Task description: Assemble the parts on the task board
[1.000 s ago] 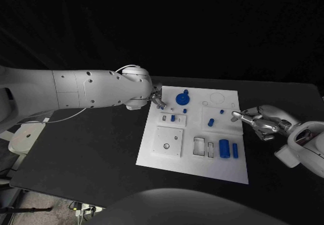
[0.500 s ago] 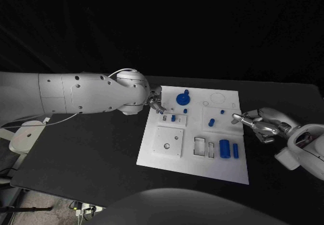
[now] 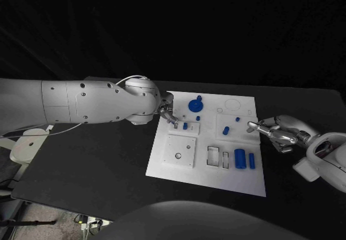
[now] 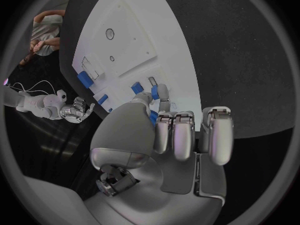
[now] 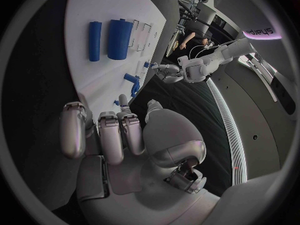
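Note:
The white task board [image 3: 209,172] lies mid-table. On it are a round blue part [image 3: 195,105], small blue pegs [image 3: 237,119], a blue piece [image 3: 225,130], and a thick blue cylinder [image 3: 239,158] beside a slimmer one [image 3: 251,160]. My left hand [image 3: 168,112] hovers at the board's upper left edge. Its fingers [image 4: 185,135] are curled in, with thumb and forefinger pointing at small blue parts [image 4: 136,87]; between them they hold one. My right hand [image 3: 278,131] sits at the board's right edge, fingers [image 5: 112,130] curled, fingertips near a peg. The two cylinders [image 5: 119,32] lie nearer to me than it.
The black table [image 3: 94,160] stretches wide to the left of the board. A white round stand [image 3: 25,145] and a thin cable [image 3: 68,126] sit off the table's left side. My bulky left arm [image 3: 86,102] hangs over the table's left half.
My left arm has swung slightly, bringing more of its upper part into view; its hand has stayed at the board's edge. The right hand has slid a little down and has since held still.

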You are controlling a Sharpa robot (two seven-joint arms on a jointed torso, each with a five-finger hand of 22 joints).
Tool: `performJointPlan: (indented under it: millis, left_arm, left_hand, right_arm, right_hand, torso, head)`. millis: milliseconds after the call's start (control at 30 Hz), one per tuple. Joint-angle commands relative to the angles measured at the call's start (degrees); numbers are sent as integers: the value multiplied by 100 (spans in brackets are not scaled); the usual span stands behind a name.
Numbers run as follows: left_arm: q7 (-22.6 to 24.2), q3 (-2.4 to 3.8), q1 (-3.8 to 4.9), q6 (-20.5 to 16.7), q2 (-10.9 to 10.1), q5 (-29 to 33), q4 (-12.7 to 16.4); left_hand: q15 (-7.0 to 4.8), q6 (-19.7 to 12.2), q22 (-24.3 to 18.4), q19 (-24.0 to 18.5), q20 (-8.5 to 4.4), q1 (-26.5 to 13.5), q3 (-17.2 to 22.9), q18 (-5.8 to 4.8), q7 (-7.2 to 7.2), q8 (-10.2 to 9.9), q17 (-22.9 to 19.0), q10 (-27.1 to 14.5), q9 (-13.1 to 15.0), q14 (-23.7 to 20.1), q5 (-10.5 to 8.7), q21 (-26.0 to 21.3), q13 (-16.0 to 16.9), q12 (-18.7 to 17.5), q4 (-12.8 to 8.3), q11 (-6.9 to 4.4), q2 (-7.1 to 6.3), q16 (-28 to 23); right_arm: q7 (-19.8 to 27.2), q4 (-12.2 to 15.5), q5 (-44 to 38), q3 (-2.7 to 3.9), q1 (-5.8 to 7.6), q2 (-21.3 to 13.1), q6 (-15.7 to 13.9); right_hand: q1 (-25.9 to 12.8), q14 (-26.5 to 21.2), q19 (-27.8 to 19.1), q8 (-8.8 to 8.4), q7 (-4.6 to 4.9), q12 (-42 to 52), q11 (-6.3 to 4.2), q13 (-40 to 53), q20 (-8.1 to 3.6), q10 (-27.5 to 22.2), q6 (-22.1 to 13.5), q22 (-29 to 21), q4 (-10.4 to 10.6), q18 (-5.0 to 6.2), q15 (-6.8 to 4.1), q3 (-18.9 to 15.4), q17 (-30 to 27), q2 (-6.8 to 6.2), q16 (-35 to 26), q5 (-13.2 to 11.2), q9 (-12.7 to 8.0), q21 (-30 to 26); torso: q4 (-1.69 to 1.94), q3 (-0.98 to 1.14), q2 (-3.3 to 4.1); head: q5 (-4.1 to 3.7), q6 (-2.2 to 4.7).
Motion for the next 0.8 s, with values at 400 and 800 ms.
performJointPlan:
  millis: [400,800]
  left_arm:
    - [-7,0,-128,1,75,7,-19]
    - [-1,0,-144,-26,136,21,-50]
  left_hand:
    - [-31,-20,1455,497,-55,43,34,-45,25,31,1509,596,7,601,-49,-63,1507,-32,0,-17,8,14]
    - [-30,-22,1445,480,-54,38,44,-38,26,33,1509,596,10,601,-59,-89,1507,-32,0,-16,11,14]
  right_arm:
    - [19,6,-16,-2,-10,-5,75]
    - [27,7,-15,-2,-13,-1,71]
  right_hand:
    - [-10,598,-29,-11,4,22,-7,1508,-11,596,-23,1062,-22,36,-19,-24,1507,19,20,22,-8,-19]
    - [-10,598,-29,-11,4,22,-7,1508,-11,596,-23,1062,-22,36,-19,-24,1507,19,20,22,-8,-19]
  torso:
    - [-5,-6,2]
    - [-2,-1,-2]
  head:
    - [-1,0]
    - [2,0]
